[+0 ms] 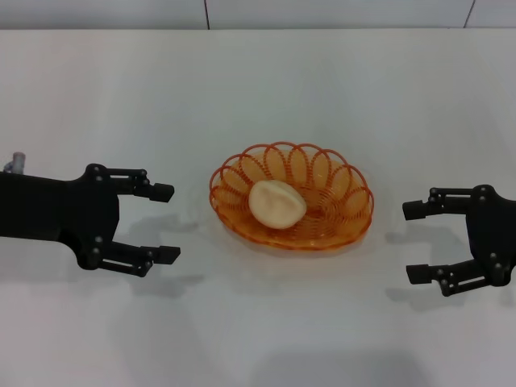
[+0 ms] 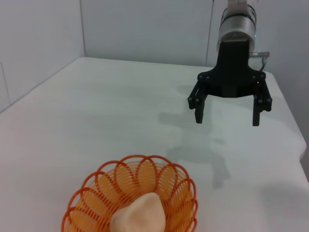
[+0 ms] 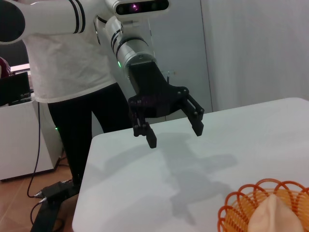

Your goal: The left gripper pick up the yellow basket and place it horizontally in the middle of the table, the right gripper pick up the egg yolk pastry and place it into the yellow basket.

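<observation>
The orange basket (image 1: 292, 196) lies lengthwise across the middle of the white table (image 1: 258, 89). The egg yolk pastry (image 1: 276, 204) rests inside it, a little left of its centre. My left gripper (image 1: 165, 223) is open and empty, left of the basket, above the table. My right gripper (image 1: 418, 242) is open and empty, right of the basket. In the left wrist view the basket (image 2: 133, 198) and pastry (image 2: 139, 216) are close, with the right gripper (image 2: 227, 117) beyond. In the right wrist view the left gripper (image 3: 175, 134) hangs over the table behind the basket (image 3: 268, 205) and pastry (image 3: 276, 218).
The table's far edge meets a pale tiled wall (image 1: 258, 12). In the right wrist view a person in a white top (image 3: 67, 48) stands behind the table, with a white cabinet (image 3: 19, 140) and cables on the floor (image 3: 50, 191) beside it.
</observation>
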`<state>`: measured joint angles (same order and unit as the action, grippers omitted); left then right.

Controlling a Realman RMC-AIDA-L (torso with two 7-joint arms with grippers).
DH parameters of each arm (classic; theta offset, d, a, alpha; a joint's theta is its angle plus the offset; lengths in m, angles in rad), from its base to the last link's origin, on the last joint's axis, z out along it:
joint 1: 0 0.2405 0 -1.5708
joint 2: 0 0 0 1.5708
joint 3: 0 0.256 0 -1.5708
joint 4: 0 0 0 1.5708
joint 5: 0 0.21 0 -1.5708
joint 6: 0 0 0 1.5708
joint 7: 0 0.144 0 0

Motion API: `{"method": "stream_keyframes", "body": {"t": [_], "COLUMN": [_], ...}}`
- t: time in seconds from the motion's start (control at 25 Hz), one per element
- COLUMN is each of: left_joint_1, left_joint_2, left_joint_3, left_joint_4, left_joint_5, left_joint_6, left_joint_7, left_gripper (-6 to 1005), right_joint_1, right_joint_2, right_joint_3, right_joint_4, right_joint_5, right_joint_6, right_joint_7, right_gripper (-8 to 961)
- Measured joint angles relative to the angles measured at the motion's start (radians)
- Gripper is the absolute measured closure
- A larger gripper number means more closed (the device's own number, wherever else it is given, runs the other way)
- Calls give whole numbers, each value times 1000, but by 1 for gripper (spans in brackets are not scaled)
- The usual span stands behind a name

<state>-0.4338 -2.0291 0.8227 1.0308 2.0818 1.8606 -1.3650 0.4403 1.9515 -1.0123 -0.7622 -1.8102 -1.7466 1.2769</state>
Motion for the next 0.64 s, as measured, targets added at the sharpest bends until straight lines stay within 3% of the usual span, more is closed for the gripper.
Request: {"method": "stream_keyframes", "body": {"t": [0.64], "left_joint_1": [-2], "left_joint_2": [-6], "left_joint_3": [1], "left_joint_4": [0], "left_joint_5": [2], "left_joint_6": [0], "left_joint_7": [-2], "left_gripper": [183], "right_joint_1": [-3], "right_joint_2": [7], "right_joint_3": [0], "right_joint_4": [-10], "right_joint_5": [-2], "right_joint_6": [-2], "right_joint_7": [-1], "right_gripper": [91]}}
